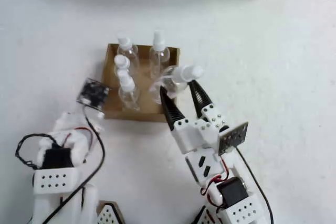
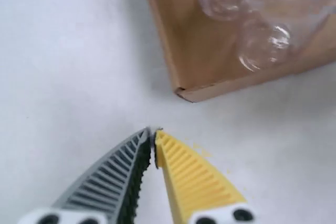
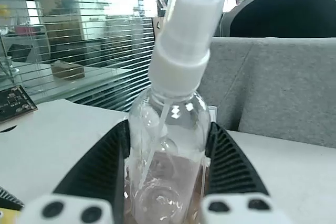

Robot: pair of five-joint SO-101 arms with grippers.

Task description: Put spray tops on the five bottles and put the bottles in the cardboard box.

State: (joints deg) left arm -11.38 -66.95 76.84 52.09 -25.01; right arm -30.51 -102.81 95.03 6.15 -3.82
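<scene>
Pinched between the black fingers (image 3: 100, 166) of the right gripper (image 3: 168, 127): clear plastic bottle (image 3: 168, 145), see-through walls, thin dip tube inside, white spray top (image 3: 186, 30) seated on the neck. Tilted in the high view, top toward 2 o'clock, lower body over the 4 o'clock corner of the cardboard box (image 1: 152, 109); cannot tell whether the base touches the box floor. Inside the box, four more clear bottles (image 1: 127, 51), each capped in white, standing at 11, 1, 9 and 7 o'clock, close together. Right arm (image 1: 210, 145) stretched from 5 o'clock of the white table (image 1: 273, 51) toward the box, fingers aimed at about 11 o'clock, spread no wider than the bottle and closed against both its sides. Left arm (image 1: 60, 150) folded low at 7 o'clock. Left gripper (image 2: 154, 132) with grey and yellow fingertips pressed together, nothing between them, pointing at bare table just off the box's 8 o'clock corner, not touching the cardboard.
</scene>
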